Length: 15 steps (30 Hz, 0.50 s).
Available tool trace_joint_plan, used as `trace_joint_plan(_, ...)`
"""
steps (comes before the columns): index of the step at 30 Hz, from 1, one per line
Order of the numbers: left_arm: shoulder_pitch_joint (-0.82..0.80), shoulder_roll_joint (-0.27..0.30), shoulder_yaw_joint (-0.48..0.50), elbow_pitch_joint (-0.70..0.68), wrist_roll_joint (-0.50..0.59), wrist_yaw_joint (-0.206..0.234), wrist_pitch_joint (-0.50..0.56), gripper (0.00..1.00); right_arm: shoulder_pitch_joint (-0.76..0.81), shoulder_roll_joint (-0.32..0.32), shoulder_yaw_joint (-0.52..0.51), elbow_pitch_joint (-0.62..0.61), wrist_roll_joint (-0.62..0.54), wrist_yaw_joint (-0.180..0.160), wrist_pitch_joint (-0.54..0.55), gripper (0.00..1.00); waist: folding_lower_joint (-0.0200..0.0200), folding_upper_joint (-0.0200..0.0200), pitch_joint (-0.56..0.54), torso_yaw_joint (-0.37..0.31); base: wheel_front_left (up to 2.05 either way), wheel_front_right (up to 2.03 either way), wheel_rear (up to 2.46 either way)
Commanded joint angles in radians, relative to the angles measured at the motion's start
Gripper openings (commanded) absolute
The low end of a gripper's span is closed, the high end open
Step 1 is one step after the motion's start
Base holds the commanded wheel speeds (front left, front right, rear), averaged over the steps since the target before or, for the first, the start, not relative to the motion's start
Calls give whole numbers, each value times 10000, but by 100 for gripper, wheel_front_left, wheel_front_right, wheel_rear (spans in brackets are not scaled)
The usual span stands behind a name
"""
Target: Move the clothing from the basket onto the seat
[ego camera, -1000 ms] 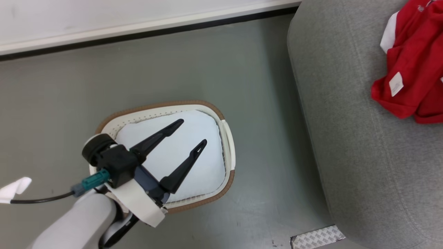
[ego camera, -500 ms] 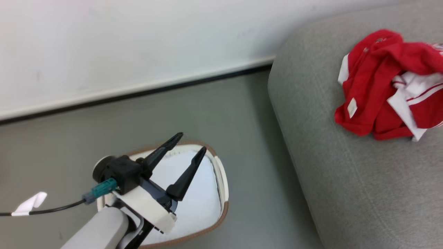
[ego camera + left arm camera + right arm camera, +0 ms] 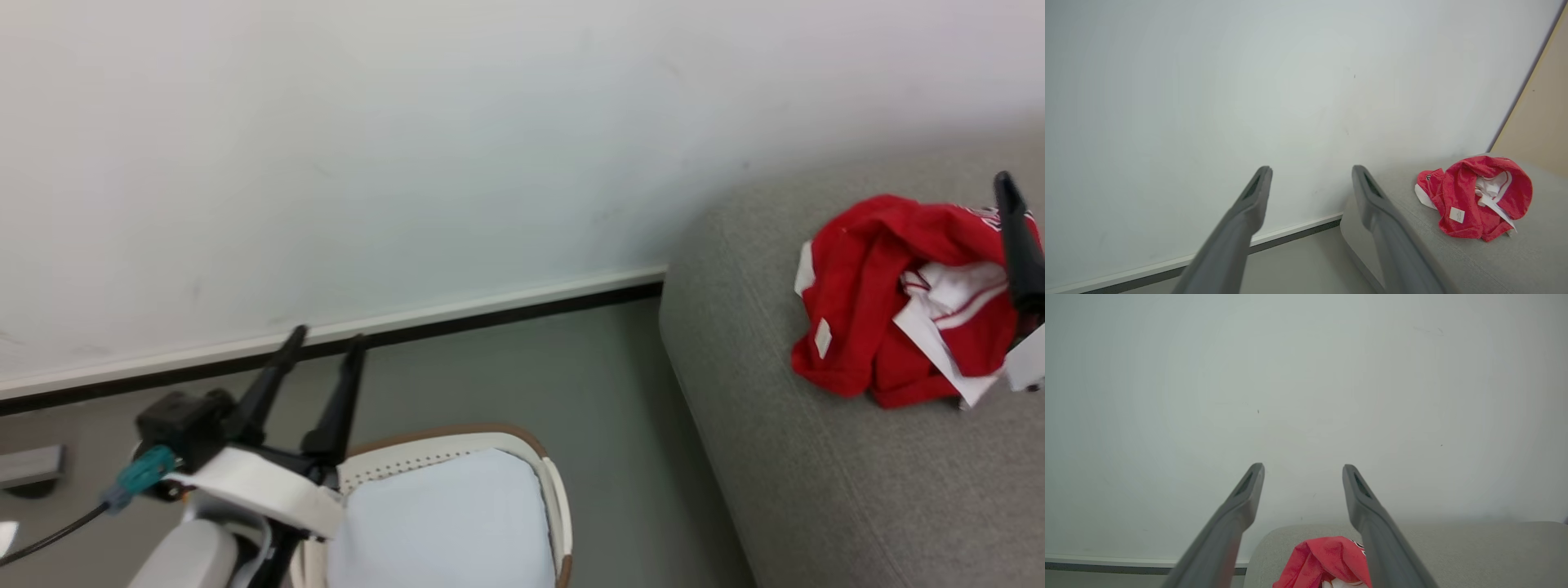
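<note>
Since my left gripper point(image 3: 327, 335) hangs spread wide and empty by the left edge of the basket point(image 3: 457, 437), where I see only pale lining point(image 3: 441, 523), I judge we're at the final check. Over on the seat point(image 3: 816, 490) the clothing point(image 3: 865, 327) lies heaped. The right gripper point(image 3: 1302, 468), equally wide and holding nothing, is raised well clear of it, so I'd tilt down to view the basket's hidden near end.

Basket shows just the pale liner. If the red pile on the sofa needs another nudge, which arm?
Right, most likely. The right gripper is open and raised, nearer to the clothing on the seat. The left gripper is open by the basket, across the floor from the pile.
</note>
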Motion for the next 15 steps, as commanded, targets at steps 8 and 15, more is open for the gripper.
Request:
trace_joint_plan(8,1238,-209,1933,376,474,422,-2,100,1823,1381,-175,-887,9,-23,-1470,100,3,0,-640,983,0,0,0)
trace_joint_plan(15,2150,-688,3306,847,979,394,-2,100,3407,2490,-76,-602,-291,-23,-2894,100,3,0,-839,1307,0,0,0)
